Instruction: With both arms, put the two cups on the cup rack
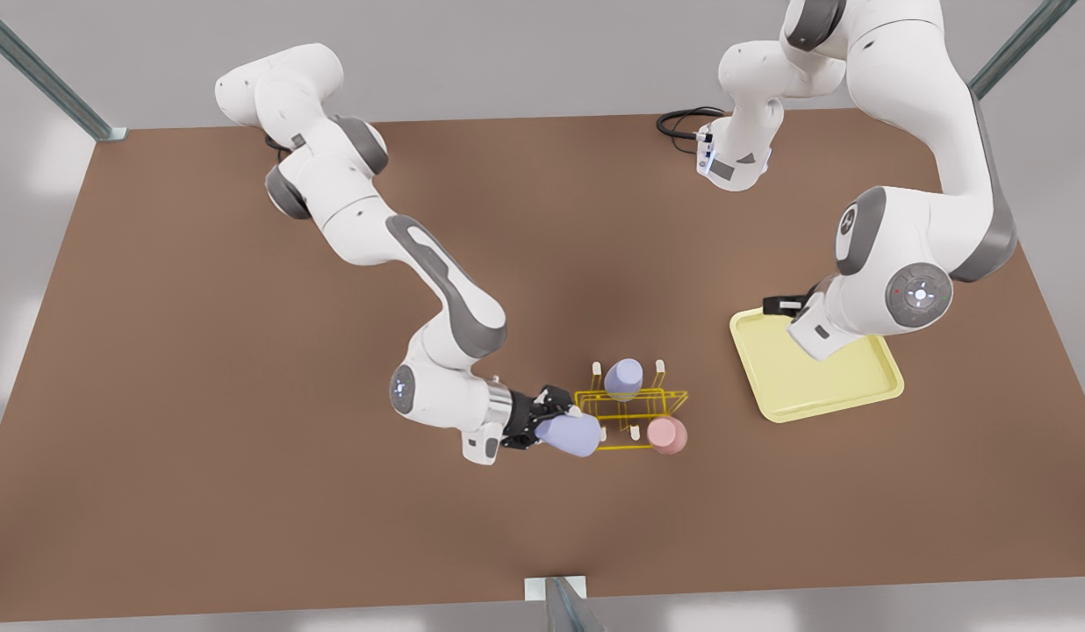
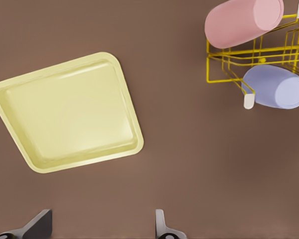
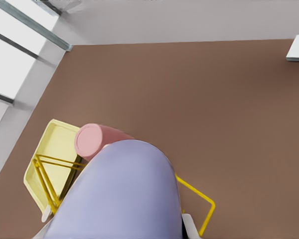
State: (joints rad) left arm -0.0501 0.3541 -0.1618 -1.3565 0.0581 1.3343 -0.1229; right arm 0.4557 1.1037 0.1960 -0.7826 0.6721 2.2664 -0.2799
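Brown tabletop (image 1: pixel 200 395) lies bare around the small yellow wire cup rack (image 1: pixel 630 412), which carries one pale pink cup (image 1: pixel 667 434) and one lavender cup (image 1: pixel 624 376); the right gripper (image 1: pixel 542 423) clamps a second lavender tumbler (image 1: pixel 571 434) at its edge. Left wrist view: the left gripper (image 2: pixel 97 226) hangs spread and empty over the pale-yellow square tray (image 2: pixel 65 112). Right wrist view: held tumbler over rack.

We see a brown counter (image 1: pixel 244 439) with a plain, even surface, set against pale grey surroundings. On it, toward the front view's right, lies a pale-yellow square tray (image 1: pixel 850 395) with rounded corners and a raised rim, flat on the surface and with nothing inside it. A black cable (image 1: pixel 683 118) loops near the far edge. Grey metal struts (image 1: pixel 42 75) stand at the far corners, and another (image 1: pixel 564 606) at the near edge's middle.
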